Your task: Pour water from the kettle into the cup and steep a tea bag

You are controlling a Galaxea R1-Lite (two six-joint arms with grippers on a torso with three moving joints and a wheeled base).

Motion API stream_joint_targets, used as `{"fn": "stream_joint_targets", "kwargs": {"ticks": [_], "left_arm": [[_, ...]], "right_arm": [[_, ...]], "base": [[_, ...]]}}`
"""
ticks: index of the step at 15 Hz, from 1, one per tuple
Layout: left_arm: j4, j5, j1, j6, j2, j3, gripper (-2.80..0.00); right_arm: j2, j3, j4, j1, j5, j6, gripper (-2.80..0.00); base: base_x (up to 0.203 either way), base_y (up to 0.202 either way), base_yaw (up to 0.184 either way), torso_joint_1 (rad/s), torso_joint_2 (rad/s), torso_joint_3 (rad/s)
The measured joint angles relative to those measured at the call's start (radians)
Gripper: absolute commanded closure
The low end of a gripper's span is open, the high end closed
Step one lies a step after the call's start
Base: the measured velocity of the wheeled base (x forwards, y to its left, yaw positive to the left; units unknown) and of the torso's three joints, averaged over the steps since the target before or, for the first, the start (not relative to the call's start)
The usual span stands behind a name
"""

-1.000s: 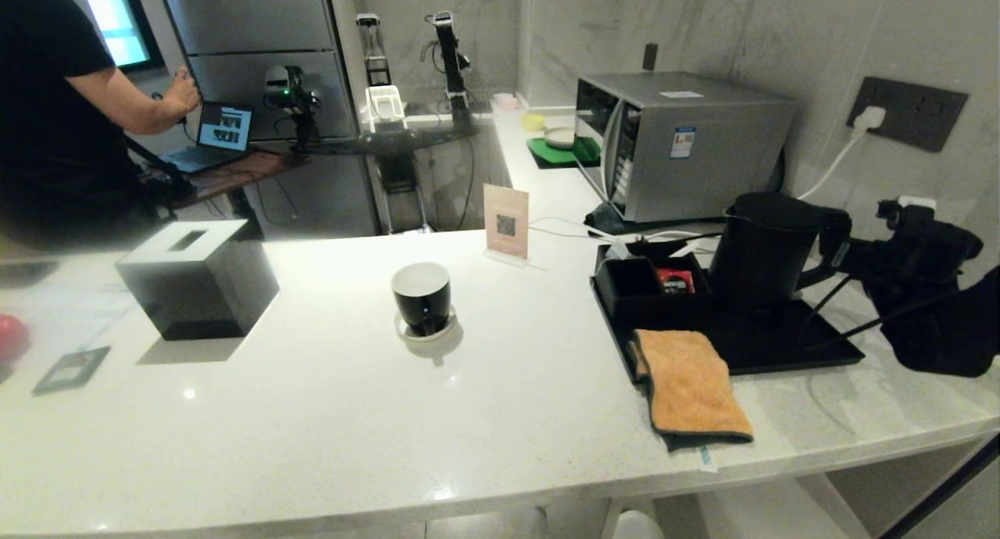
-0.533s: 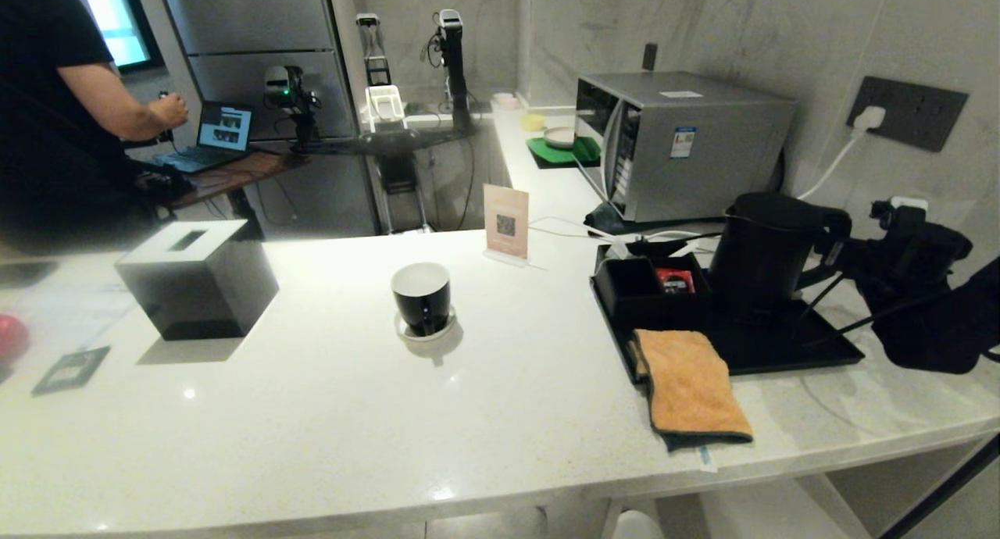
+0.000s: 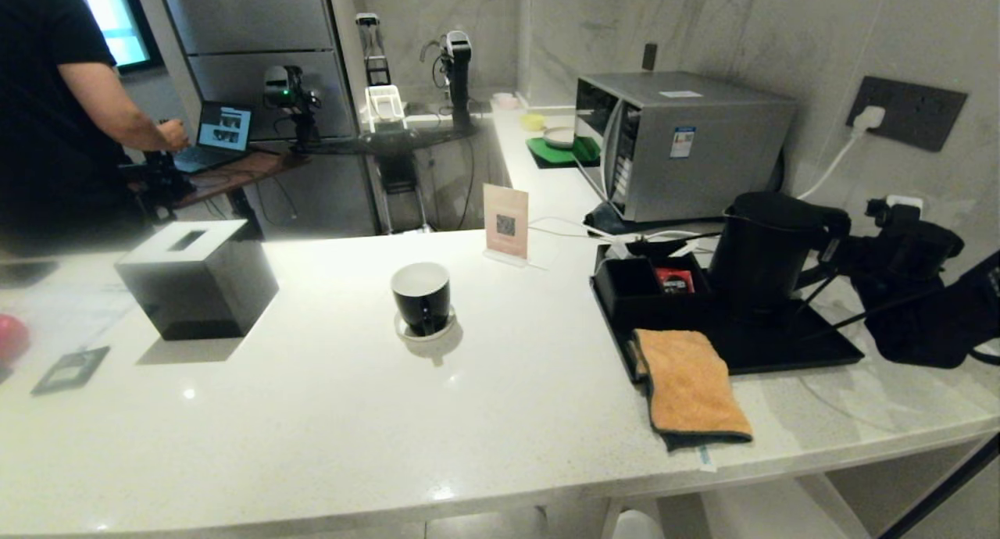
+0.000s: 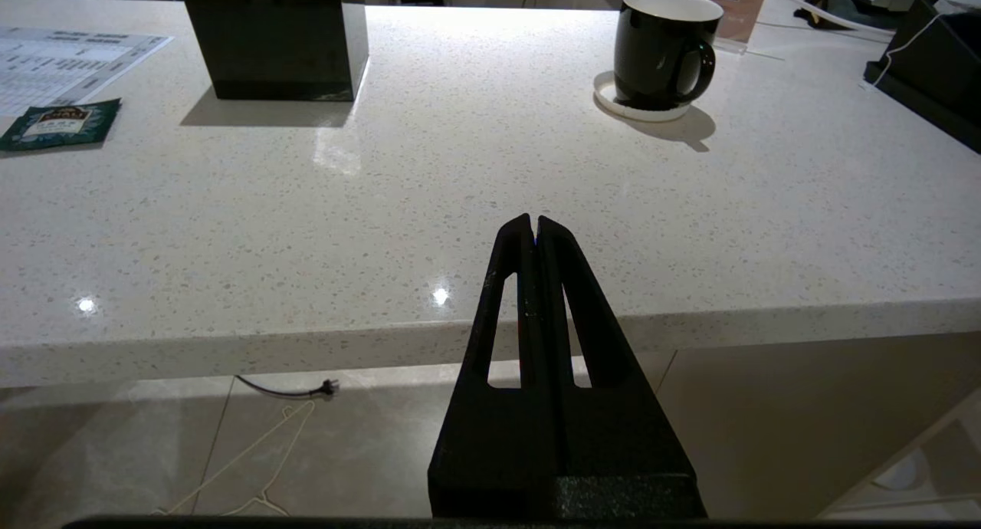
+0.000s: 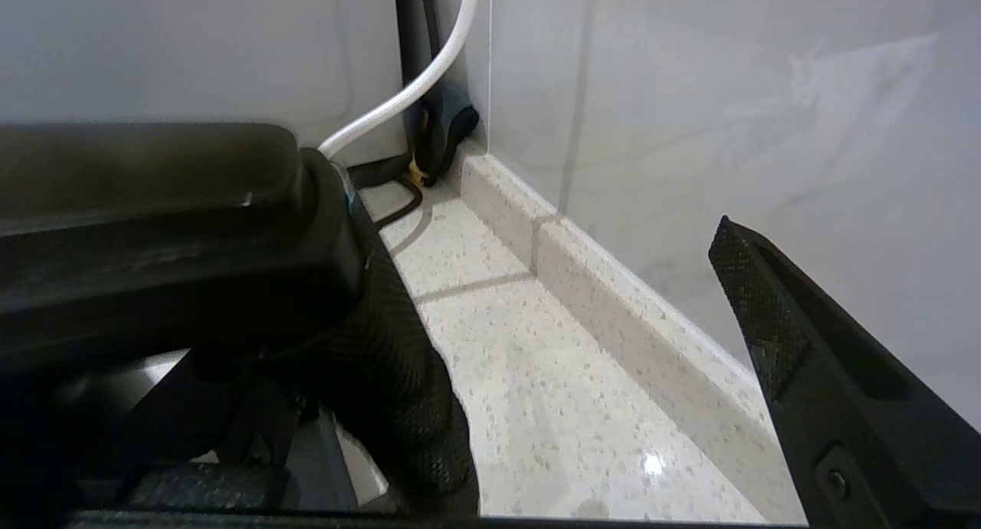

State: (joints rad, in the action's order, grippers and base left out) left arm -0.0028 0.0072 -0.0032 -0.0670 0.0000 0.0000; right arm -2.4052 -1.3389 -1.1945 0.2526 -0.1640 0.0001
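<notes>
While the kettle point(image 3: 762, 254) sits upright on its black tray point(image 3: 781, 351) at the right end of the worktop point(image 3: 328, 414), nothing of the task looks done yet. No pour: the cup point(image 3: 422, 295) stands on its saucer point(image 3: 426, 332) mid-worktop, well apart from the kettle, and whether it holds anything cannot be told. No tea bag in the cup as far as can be seen. A dark green sachet point(image 4: 60, 123), likely a tea bag, lies flat near the left edge of the worktop, beside a printed sheet point(image 4: 69, 57); a red packet point(image 3: 673, 280) sits in a tray compartment next to the kettle.

Right hand point(image 3: 840, 250) is level to the right of the kettle, at the handle point(image 3: 830, 238), with its fingers spread wide. In the right wrist view one finger point(image 5: 812, 360) stands clear on the wall side, and the handle fills the other side of the gap. Judged: handle is between the fingers or just at the mouth, not clamped.

Left hand point(image 4: 534, 230) is parked above worktop height in front of the worktop edge, fingers pressed together, holding nothing.

Left to do: close on the handle, lift, carry to the cup, pour, return the kettle, then fetch and steep a bag. Early stage, grasp approach.

Around: orange cloth point(image 3: 691, 387) over the tray's front edge, black tissue box point(image 3: 195, 277) at left, microwave point(image 3: 680, 144) behind, and a person point(image 3: 55, 117) at a laptop point(image 3: 215, 137) far back left.
</notes>
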Motion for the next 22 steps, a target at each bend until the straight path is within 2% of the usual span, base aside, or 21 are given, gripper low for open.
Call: {"fn": "stream_joint_targets", "kwargs": {"ticks": [7,8,9,22], "left_arm": [[0.000,0.000,0.000,0.000,0.000,0.000,0.00],[0.000,0.000,0.000,0.000,0.000,0.000,0.00],[0.000,0.000,0.000,0.000,0.000,0.000,0.00],[0.000,0.000,0.000,0.000,0.000,0.000,0.00]], "right_arm": [[-0.017,-0.037,0.007,-0.001,0.002,0.003,-2.80],[-0.020,-0.048,0.009,-0.001,0.003,0.004,-0.89],[-0.022,-0.054,0.011,-0.001,0.002,0.004,0.00],[-0.010,-0.050,-0.001,-0.014,0.000,-0.001,0.00]], "base": [[0.000,0.000,0.000,0.000,0.00,0.000],[0.000,0.000,0.000,0.000,0.00,0.000],[0.000,0.000,0.000,0.000,0.00,0.000],[0.000,0.000,0.000,0.000,0.00,0.000]]}}
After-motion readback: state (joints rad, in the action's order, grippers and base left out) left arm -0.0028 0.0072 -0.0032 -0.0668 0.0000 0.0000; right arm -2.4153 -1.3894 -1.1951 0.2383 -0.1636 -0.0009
